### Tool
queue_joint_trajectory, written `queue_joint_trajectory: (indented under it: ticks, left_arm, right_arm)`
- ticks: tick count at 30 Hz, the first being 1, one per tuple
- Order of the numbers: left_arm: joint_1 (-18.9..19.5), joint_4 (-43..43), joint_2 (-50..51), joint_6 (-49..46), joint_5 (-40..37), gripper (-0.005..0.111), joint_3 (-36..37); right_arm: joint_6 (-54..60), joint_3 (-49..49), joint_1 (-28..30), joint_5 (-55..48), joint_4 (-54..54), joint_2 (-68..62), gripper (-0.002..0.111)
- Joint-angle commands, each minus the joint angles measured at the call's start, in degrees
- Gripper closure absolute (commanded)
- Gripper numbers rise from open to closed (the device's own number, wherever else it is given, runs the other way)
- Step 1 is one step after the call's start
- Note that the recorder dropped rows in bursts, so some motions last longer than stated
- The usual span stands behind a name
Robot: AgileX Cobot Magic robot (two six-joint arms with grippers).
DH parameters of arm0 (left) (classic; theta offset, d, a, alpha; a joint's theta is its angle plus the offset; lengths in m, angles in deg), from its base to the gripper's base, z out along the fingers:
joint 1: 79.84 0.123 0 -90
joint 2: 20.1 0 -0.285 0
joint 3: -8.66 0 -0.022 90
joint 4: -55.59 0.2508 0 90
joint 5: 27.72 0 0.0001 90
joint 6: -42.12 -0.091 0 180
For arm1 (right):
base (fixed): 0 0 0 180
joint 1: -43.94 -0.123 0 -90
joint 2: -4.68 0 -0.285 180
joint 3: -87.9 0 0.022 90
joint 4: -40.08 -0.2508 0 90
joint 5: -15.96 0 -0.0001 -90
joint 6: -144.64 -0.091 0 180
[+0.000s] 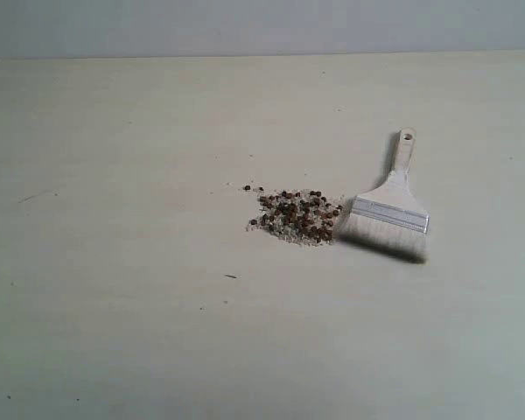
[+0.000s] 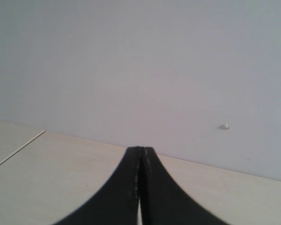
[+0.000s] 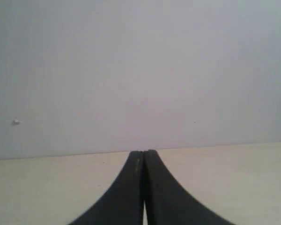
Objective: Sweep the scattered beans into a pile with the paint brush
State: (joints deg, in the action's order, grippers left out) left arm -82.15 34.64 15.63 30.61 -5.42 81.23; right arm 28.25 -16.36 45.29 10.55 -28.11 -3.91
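Observation:
In the exterior view the beans [image 1: 297,214] lie in a dense pile of dark brown pellets and white crumbs at mid-table, with a couple of strays [image 1: 249,187] just to its left. The paint brush [image 1: 389,206] lies flat on the table right of the pile, its bristles [image 1: 381,238] touching the pile's right edge and its white handle pointing to the back. No arm shows in that view. My left gripper [image 2: 140,151] and my right gripper [image 3: 144,153] are each shut with nothing between the fingers, both over bare table facing the wall.
The pale table [image 1: 114,262] ends at a grey wall [image 1: 245,26] at the back. A few small dark specks [image 1: 231,276] lie on the table in front of the pile. A white speck [image 2: 225,126] sits on the wall.

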Motion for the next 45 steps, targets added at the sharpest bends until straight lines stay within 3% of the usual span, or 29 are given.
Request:
queue_joint_trajectory:
  ticks: [1,45]
  left_arm:
    - [-0.3,-0.4,-0.2,-0.3,0.0,0.107,0.2]
    - [-0.3,-0.4,-0.2,-0.3,0.0,0.107,0.2]
  right_arm:
    - [1.2,1.5,0.0,3.0,-0.4,0.5,0.108]
    - [-1.2,1.5,0.0,2.6,-0.4,0.5,0.108]
